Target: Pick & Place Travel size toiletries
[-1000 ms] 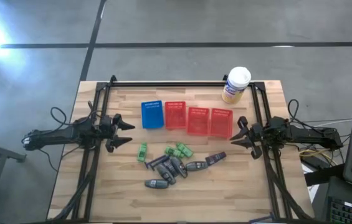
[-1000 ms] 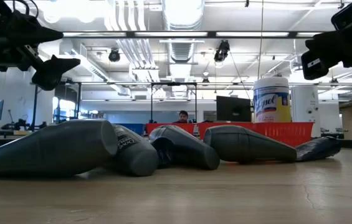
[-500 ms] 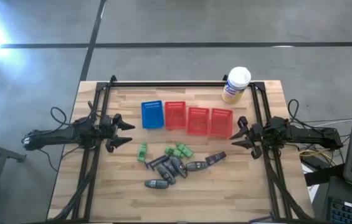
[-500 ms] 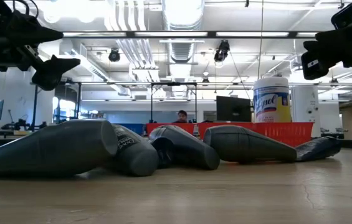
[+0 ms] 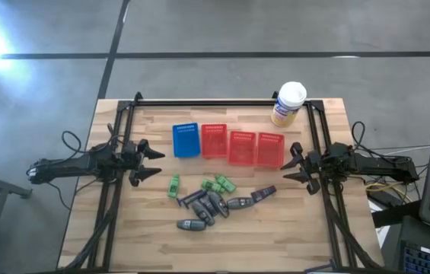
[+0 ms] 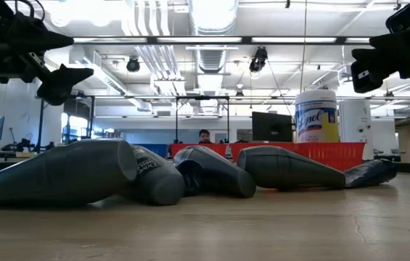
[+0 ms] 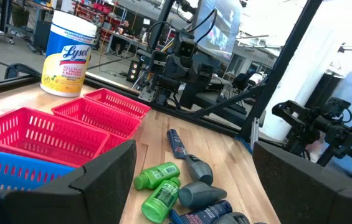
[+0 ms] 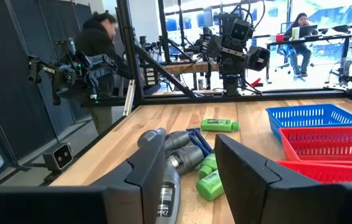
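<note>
One blue basket point(image 5: 186, 140) and three red baskets point(image 5: 243, 146) are sitting in a row on the desk point(image 5: 146, 236), all showing nothing inside. The toiletries, green bottles point(image 5: 219, 183) and dark tubes point(image 5: 208, 205), are lying loose on the boards just in front of them. The left hand point(image 5: 156, 164) and the right hand point(image 5: 288, 164) are hovering at either side, fingers apart, holding nothing

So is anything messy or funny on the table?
The little toiletries lie tipped over in a loose heap: grey tubes and green bottles, none in the baskets. Nothing spilled or broken. Both grippers, left and right, wait open.
</note>
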Controlling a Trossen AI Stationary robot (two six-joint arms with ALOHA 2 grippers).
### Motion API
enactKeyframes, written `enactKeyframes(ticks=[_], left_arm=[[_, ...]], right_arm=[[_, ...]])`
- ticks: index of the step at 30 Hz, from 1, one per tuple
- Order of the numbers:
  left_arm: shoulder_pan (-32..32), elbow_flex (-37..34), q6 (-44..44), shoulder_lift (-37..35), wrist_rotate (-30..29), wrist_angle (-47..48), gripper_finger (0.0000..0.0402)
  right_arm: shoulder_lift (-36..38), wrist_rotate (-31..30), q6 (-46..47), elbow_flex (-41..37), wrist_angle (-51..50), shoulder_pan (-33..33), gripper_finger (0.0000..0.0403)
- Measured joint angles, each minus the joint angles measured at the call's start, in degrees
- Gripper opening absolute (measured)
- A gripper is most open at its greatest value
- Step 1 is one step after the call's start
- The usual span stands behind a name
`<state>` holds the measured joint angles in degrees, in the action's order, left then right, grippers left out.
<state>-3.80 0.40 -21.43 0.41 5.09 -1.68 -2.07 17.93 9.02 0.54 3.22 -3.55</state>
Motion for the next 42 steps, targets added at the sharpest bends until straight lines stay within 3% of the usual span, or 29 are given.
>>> enactKeyframes(ticks=[5, 10, 13, 14, 21, 26, 30, 34, 37, 40, 42], left_arm=[[-0.01, 0.01, -0.02, 0.0, 0.0, 0.0, 0.0326], [-0.01, 0.0, 0.0, 0.02, 0.01, -0.01, 0.0326], [-0.01, 0.01, -0.02, 0.01, 0.0, 0.0, 0.0326], [0.0, 0.01, -0.01, 0.01, 0.01, -0.01, 0.0326], [-0.01, 0.01, -0.01, 0.08, 0.01, 0.0, 0.0326], [-0.01, 0.0, 0.0, 0.17, 0.01, -0.01, 0.0326], [-0.01, 0.01, -0.01, 0.19, 0.01, 0.01, 0.0326], [0.0, 0.02, -0.01, 0.24, 0.01, -0.01, 0.0326], [-0.01, 0.0, -0.01, 0.26, 0.01, 0.01, 0.0326], [0.0, 0.01, 0.0, 0.41, 0.01, -0.01, 0.0326], [-0.01, 0.01, 0.0, 0.51, 0.01, 0.0, 0.0326]], right_arm=[[0.0, 0.01, -0.27, -0.01, 0.0, -0.02, 0.0152], [0.0, -0.02, -14.14, 0.0, 0.15, -0.02, 0.0163], [0.06, -5.62, -19.62, -0.01, 4.84, -0.09, 0.0167], [0.04, -7.31, -17.19, 0.01, 6.86, -0.11, 0.0168], [-0.02, -11.38, 35.28, 0.02, 8.49, -0.19, 0.0177], [0.15, -15.25, 63.86, 0.02, 9.44, -0.22, 0.0186], [-0.09, -17.33, 60.16, 0.0, 9.48, -0.16, 0.0193], [-1.49, -11.37, 68.8, 0.08, 8.83, 0.28, 0.0194], [-6.53, -8.39, 64.61, 1.79, 4.7, 2.04, 0.0189], [-14.39, -7.05, 53.48, 3.12, 7.01, 4.2, 0.0175], [-20.92, -4.34, 52.99, 6.53, 6.31, 4.87, 0.0164]])
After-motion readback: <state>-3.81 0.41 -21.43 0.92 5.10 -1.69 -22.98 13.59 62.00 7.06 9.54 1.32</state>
